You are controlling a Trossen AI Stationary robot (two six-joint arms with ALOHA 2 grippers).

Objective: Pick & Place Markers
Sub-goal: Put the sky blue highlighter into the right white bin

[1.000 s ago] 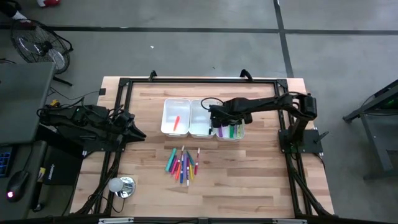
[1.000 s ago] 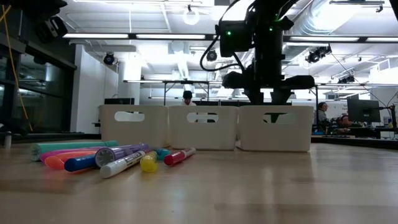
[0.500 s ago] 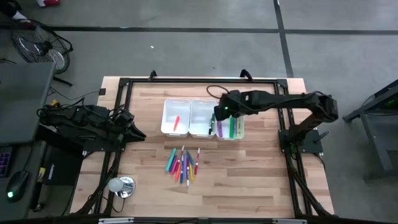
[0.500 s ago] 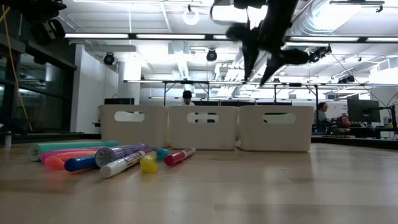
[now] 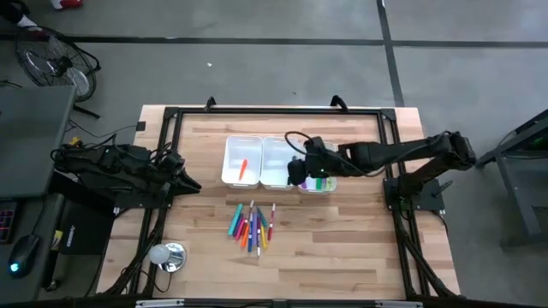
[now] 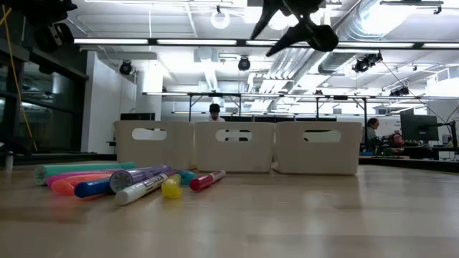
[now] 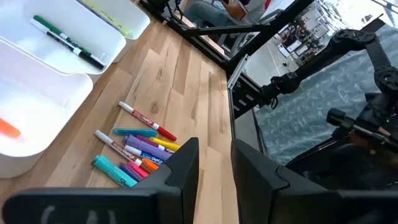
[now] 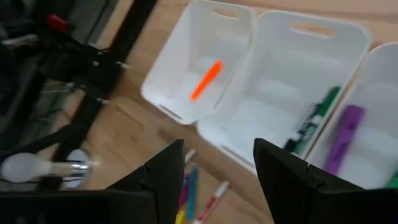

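Several markers [image 5: 251, 225] in pink, orange, purple, blue and teal lie in a loose pile on the wooden table, in front of the three white bins [image 5: 242, 180]; the low view shows the markers [image 6: 122, 179] lying side by side. The left bin holds an orange marker [image 8: 206, 79], the middle one a green marker [image 8: 316, 117], the right one a purple marker [image 8: 344, 137] and green ones. My right gripper [image 8: 217, 177] hangs open and empty high above the middle and right bins [image 5: 297, 169]. My left gripper [image 7: 216, 165] waits open at the table's left edge.
A black frame rail [image 5: 167, 137] runs around the tabletop. A white bulb on a round metal base [image 5: 168, 254] stands near the table's near-left corner. Cables lie beside the left arm. Bare wood lies right of the marker pile. People sit in the room behind [image 6: 215, 110].
My right gripper has risen out of the right-hand bin, from fingers pointing down inside it to high above the bin row, and has tipped from pointing down toward slanting. The markers on the table and in the bins have stayed put.
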